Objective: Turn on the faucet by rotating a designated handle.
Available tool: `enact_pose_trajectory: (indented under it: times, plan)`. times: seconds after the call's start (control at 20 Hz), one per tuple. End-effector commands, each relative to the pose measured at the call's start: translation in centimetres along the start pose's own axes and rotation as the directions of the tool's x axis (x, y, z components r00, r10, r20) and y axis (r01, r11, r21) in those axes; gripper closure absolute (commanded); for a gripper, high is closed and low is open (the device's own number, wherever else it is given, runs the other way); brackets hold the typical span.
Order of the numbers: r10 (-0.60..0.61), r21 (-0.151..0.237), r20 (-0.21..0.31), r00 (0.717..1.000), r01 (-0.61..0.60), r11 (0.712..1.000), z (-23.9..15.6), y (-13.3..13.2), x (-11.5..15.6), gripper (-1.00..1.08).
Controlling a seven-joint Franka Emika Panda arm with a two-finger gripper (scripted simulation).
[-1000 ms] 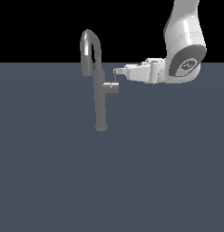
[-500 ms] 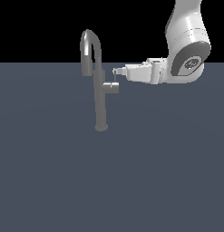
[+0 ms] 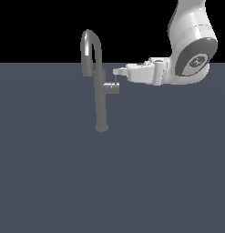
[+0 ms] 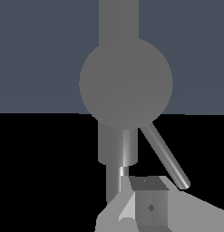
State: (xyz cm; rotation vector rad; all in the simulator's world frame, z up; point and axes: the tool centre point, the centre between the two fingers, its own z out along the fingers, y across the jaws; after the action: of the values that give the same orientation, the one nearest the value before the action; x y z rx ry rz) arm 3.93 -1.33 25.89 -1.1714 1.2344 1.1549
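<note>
Faucet (image 3: 101, 98) stands left of centre in the exterior view, round base low on the grey floor (image 3: 109, 182), straight column rising to an arched spout (image 3: 89, 50) in the upper left. Handle (image 3: 111, 87) juts from mid-column toward the exterior view's right as a short stub, with a thin lever (image 3: 115, 79) pointing up from its outer end. Arm (image 3: 191, 50) fills the upper right, reaching sideways toward the faucet; gripper (image 3: 117, 71) sits at the lever's top, touching it or just beside it — cannot tell which from here.

Wrist view looks at the stub end-on: a big round disc (image 4: 126, 82) in the upper middle, lever (image 4: 165, 156) slanting away from it toward the lower right, its tip just beside a grey finger (image 4: 149, 206) at the bottom edge. Only one finger clearly shown, so cannot tell whether wide or narrow; nothing visibly clamped between the jaws.

Step in hand, judged from this: approach all but finished, contact with the lever being made, turning not visibly under way — lever upright in the exterior view. Next move probably calls for a sideways push on the lever near its tip, sweeping in an arc around the stub's axis and keeping the finger against the thin rod. Slipping off the tip looks the likely risk, given so slim a rod and so shallow a contact
</note>
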Motion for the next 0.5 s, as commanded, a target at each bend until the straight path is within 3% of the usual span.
enact_pose_trajectory:
  times: [0.0,0.3,0.45]
  plan:
    - [0.008,-0.004,0.002,1.000,-0.008,1.000,0.0,1.0,0.6,1.08]
    - [0.013,-0.008,0.004,1.000,-0.013,1.000,0.0,3.2,1.7,1.08]
    - [-0.002,-0.005,0.003,1.000,0.002,1.000,0.0,2.8,1.3,1.08]
